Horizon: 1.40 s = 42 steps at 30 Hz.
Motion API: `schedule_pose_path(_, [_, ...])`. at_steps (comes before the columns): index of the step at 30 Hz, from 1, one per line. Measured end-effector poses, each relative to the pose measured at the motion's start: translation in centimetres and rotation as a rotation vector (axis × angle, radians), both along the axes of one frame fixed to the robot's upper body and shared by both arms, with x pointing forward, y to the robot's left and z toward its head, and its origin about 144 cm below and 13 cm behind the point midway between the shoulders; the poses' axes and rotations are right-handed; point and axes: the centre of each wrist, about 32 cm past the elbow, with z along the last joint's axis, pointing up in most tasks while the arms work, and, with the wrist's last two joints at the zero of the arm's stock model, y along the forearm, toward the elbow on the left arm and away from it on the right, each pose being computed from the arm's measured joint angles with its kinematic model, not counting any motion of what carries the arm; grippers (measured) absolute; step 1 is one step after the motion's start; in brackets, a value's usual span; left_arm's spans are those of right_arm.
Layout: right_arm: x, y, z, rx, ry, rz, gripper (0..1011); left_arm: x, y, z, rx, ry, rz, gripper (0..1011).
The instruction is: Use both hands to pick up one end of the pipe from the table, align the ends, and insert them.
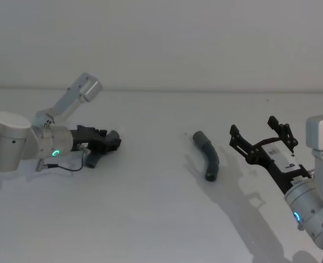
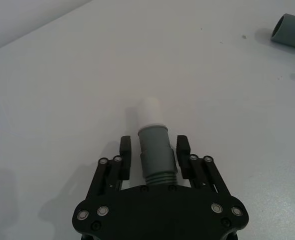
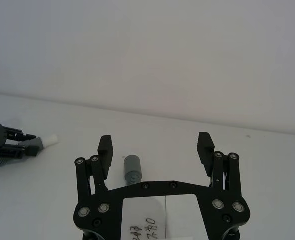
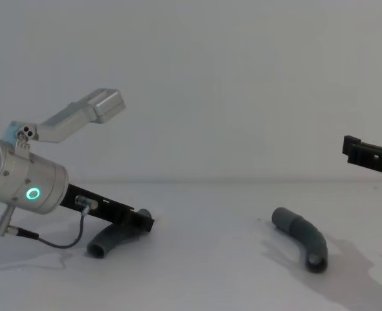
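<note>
One dark-grey ribbed pipe piece [image 1: 93, 159] lies at the left of the white table [image 1: 150, 213]. My left gripper [image 1: 113, 141] is partly open around its grey collar [image 2: 154, 150], and the whitish tip [image 2: 150, 111] sticks out past the fingers. In the chest view this piece's [image 4: 108, 241] far end rests on the table below the left gripper [image 4: 144, 221]. The second curved pipe piece [image 1: 207, 155] lies free at centre right, its wide cuff [image 2: 290, 31] open. My right gripper [image 1: 253, 125] hovers open to the right of it, with that piece [image 3: 131, 170] ahead between its spread fingers.
A thin black cable [image 1: 68, 167] loops under the left wrist. The table's back edge meets a plain wall [image 1: 161, 44]. Bare white surface spreads between the two pipe pieces and toward the front.
</note>
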Motion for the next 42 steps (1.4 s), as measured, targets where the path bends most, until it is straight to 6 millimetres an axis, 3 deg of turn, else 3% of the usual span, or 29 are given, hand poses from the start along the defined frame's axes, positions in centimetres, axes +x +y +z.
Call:
schedule_pose_path(8, [0.0, 0.0, 0.0, 0.0, 0.0, 0.0, 1001, 0.05, -0.03, -0.01, 0.0, 0.001, -0.001, 343])
schedule_pose_path(32, [0.02, 0.0, 0.01, -0.001, 0.0, 0.0, 1001, 0.1, -0.07, -0.02, 0.001, 0.001, -0.003, 343])
schedule_pose_path(42, [0.95, 0.0, 0.48, -0.062, 0.046, 0.026, 1001, 0.1, -0.07, -0.03, 0.001, 0.001, -0.003, 343])
